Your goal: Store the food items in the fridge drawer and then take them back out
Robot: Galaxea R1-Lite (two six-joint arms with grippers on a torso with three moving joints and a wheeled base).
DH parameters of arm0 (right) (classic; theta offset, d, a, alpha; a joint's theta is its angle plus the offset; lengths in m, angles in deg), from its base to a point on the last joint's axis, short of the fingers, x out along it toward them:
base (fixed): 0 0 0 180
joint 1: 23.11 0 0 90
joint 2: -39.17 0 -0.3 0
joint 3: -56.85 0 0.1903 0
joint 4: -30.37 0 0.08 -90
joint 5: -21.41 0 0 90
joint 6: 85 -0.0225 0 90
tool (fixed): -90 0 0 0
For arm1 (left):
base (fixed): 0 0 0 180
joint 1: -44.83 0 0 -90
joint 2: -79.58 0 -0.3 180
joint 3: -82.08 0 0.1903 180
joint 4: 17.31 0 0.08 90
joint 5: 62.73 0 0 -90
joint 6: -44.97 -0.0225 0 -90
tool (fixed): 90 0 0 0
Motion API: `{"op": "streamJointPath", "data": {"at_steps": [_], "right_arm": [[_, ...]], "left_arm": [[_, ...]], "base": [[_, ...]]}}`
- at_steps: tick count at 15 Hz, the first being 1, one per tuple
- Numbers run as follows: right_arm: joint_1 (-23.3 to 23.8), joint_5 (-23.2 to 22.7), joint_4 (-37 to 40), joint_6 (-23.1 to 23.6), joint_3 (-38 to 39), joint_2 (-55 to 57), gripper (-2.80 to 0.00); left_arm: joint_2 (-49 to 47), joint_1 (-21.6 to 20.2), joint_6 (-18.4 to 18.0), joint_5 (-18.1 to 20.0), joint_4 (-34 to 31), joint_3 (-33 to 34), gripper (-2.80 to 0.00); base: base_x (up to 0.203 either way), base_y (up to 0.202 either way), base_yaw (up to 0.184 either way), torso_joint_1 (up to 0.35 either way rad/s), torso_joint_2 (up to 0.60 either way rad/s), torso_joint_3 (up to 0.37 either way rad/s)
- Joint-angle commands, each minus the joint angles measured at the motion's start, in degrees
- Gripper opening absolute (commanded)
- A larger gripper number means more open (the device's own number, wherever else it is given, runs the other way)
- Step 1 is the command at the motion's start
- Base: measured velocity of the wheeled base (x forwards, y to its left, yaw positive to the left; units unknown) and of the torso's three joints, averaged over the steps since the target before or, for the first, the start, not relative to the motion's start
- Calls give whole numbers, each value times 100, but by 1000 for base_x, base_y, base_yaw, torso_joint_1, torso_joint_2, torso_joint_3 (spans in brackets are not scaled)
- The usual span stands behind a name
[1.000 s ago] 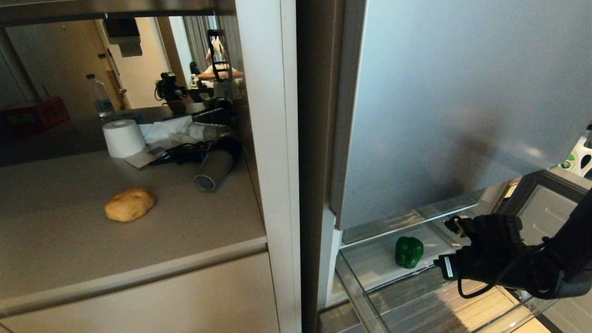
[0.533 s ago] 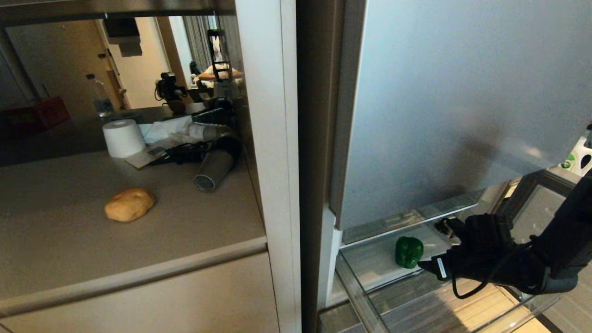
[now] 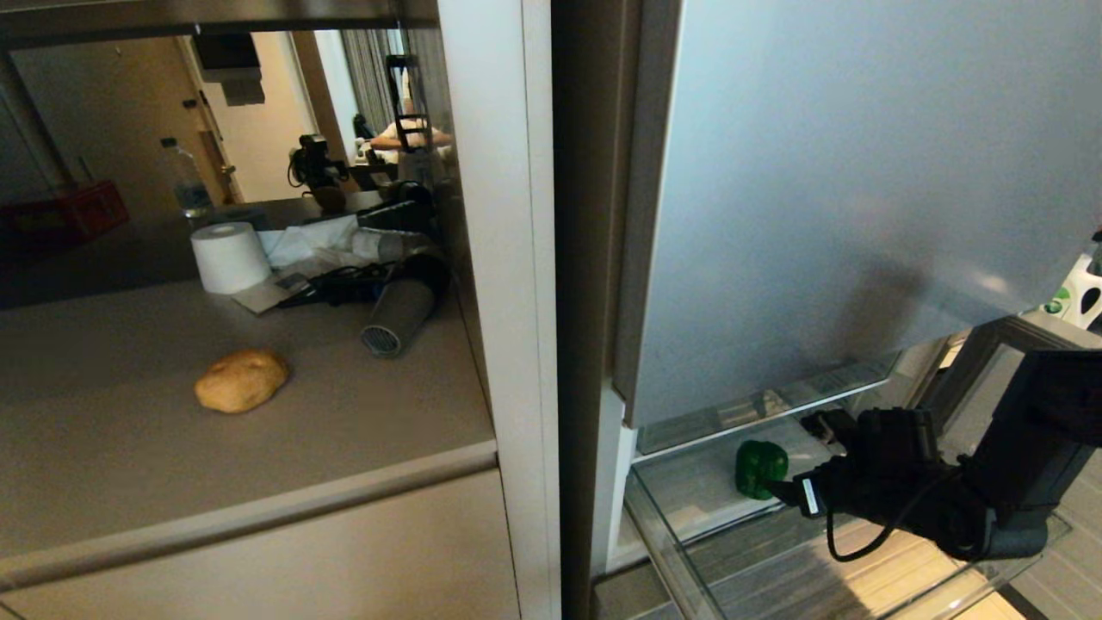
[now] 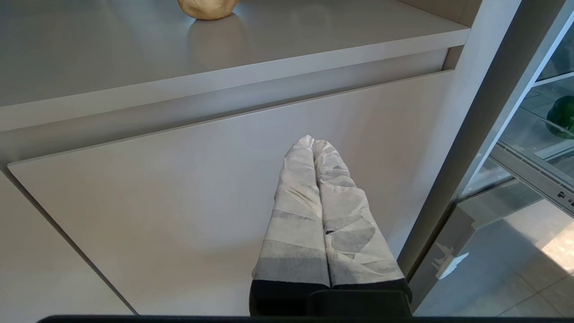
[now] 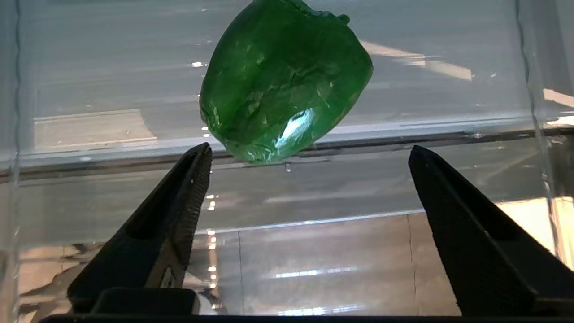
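Reaching into the pulled-out clear fridge drawer (image 3: 680,551), the right gripper (image 3: 796,458) is seen closer to the green bell pepper (image 3: 761,468) than a second ago: in the earlier head pictures its fingertips stood well to the right of the pepper, and they have since been brought up just beside it. The black fingers (image 5: 179,197) are spread wide and nothing is held between them; a second ago they were set much nearer together. In the right wrist view the green bell pepper (image 5: 282,80) lies just ahead of the gripper (image 5: 309,154), nearer to one fingertip than to the other, apart from both, resting on the drawer's clear floor (image 5: 112,89).

The pepper itself has not been shifted between the pictures. The golden-brown roundish lump (image 3: 241,380) is likewise unmoved on the grey countertop (image 3: 129,465), far to the left of the working hand and beyond the white cabinet post (image 3: 508,258).

The left gripper (image 4: 314,142) is parked below the countertop edge, its tape-wrapped fingers (image 4: 296,211) pressed together on nothing, pointed at a plain cabinet front (image 4: 179,202); the lump (image 4: 207,8) is seen above and ahead of it.
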Motion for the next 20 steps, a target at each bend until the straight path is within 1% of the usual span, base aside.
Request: {"op": "streamJointPath", "data": {"at_steps": [1, 5, 9, 15, 20], "right_arm": [[-17, -31, -249, 7, 26, 144, 0], [-56, -184, -995, -15, 78, 423, 0], [-80, -330, -1532, -52, 79, 760, 0], [-71, -426, -1551, -108, -48, 844, 0], [-62, -428, -1551, -206, -362, 1061, 0]], "left_arm": [[-2, 0, 2, 7, 3, 62, -280], [-2, 0, 2, 7, 3, 62, -280], [-2, 0, 2, -2, 3, 62, -280], [-2, 0, 2, -2, 2, 62, -280], [-2, 0, 2, -2, 3, 62, -280]], "base": [[0, 0, 0, 0, 0, 0], [0, 0, 0, 0, 0, 0], [0, 0, 0, 0, 0, 0], [0, 0, 0, 0, 0, 0], [0, 0, 0, 0, 0, 0]]}}
